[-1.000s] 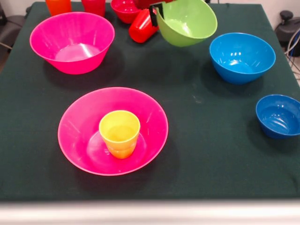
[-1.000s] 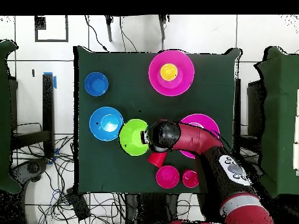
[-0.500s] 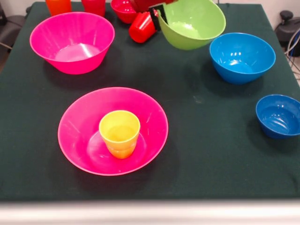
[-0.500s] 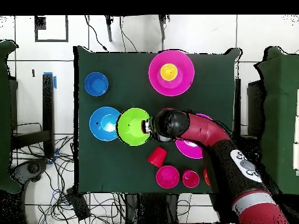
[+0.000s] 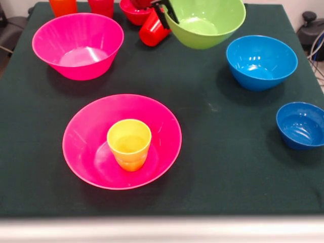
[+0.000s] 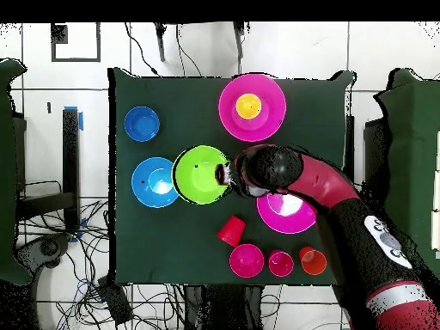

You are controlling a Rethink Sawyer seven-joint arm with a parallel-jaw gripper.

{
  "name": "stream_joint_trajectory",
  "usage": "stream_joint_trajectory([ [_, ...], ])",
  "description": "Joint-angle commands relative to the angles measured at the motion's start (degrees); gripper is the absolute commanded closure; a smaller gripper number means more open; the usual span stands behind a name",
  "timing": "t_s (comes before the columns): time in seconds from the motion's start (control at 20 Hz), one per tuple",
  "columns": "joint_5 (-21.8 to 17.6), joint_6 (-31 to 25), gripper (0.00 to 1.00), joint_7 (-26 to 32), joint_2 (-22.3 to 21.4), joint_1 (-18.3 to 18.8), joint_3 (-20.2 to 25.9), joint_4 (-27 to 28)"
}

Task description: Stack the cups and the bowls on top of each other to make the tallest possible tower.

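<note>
From the front, the pincer (image 5: 164, 12) grips the lime green bowl (image 5: 207, 23) by its rim, apparently lifted clear of the table (image 5: 212, 167). From overhead, it hangs between the light blue bowl (image 6: 155, 182) and the arm. Light, glossy, slippery plastic: its rim is the sensible hold.

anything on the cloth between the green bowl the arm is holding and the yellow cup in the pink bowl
Nothing but bare dark cloth. In the front view the green bowl and the yellow cup have only the pink bowl rim between them.
</note>
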State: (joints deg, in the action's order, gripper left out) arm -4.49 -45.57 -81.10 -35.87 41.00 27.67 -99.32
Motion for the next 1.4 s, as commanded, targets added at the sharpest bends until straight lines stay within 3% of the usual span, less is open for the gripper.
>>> stream_joint_trajectory([
  [0.05,-0.43,-8.44,1.00,10.74,6.22,1.70,7.58,10.05],
  [0.85,-8.07,-14.34,1.00,19.91,17.36,5.82,12.05,25.56],
  [1.4,-13.15,-17.83,1.00,23.16,20.09,7.53,14.44,31.26],
])
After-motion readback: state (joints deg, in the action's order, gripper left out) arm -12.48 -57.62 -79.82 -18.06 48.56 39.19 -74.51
